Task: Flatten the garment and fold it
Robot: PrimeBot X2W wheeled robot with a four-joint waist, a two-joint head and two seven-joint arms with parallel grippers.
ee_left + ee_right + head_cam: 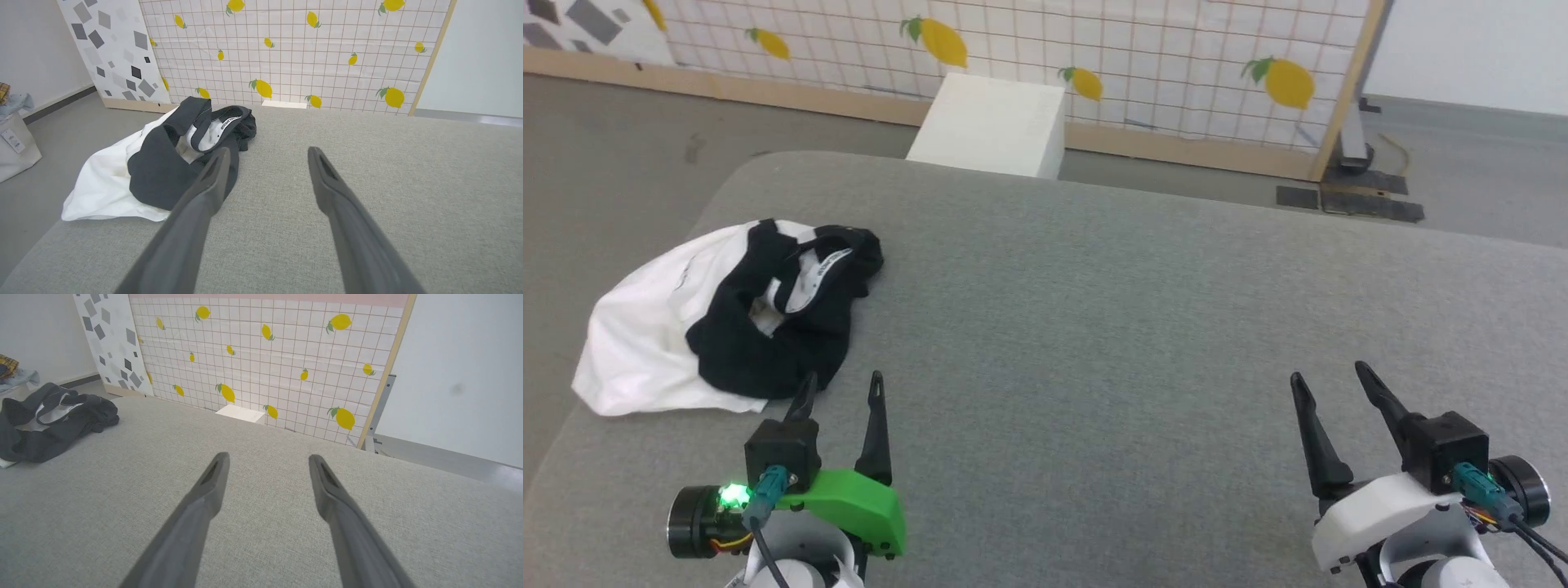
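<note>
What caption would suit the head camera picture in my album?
Crumpled white-and-black T-shirt on a grey fabric surface, just ahead of the open left gripper; the open right gripper stands apart.

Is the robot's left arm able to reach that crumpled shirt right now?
Probably yes: the open left gripper sits close by the garment, and nothing stands between them on the grey surface.

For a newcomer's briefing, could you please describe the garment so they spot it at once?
On the grey table, look toward its left edge, ahead of the left gripper. A crumpled T-shirt lies there, the table's only cloth: white with black sleeves and collar bunched on top.
</note>
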